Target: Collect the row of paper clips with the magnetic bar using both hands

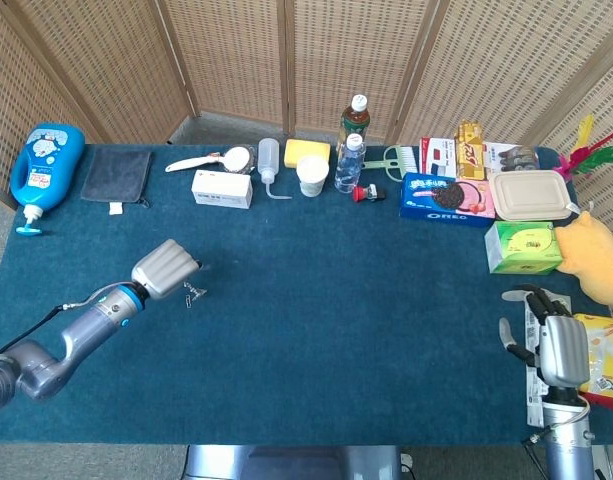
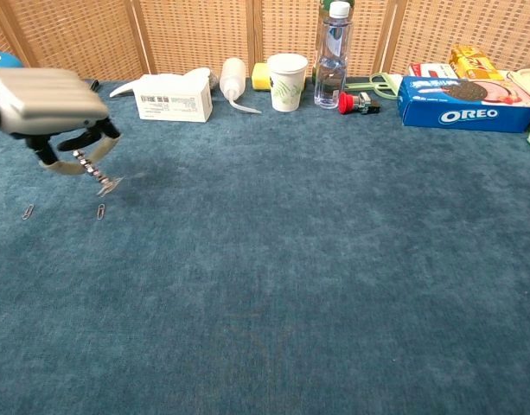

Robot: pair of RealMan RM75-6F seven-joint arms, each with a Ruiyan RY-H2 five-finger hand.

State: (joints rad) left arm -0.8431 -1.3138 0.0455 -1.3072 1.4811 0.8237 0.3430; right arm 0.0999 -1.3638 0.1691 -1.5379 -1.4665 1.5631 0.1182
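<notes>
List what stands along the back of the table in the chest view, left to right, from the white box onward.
White box → squeeze bottle → paper cup → water bottle → Oreo box.

Chest view chops off the left hand [image 2: 48, 108] at the left edge, so the wrist and arm are gone there. The magnetic bar [image 2: 90, 169] sticks out from under its fingers and the gripped end is hidden behind them; in the head view it's just a tiny speck, can't make out anything stuck to it. The two paper clips [image 2: 100, 212] on the counter [image 2: 334, 259] lie roughly front-to-back, the left one slanting with its far end to the right, but the head view doesn't resolve them at all. The right hand [image 1: 558, 345] sits at the bottom right of the head view with its arm cut off by the frame, and I can't tell how its fingers lie. Chest view misses it completely.
</notes>
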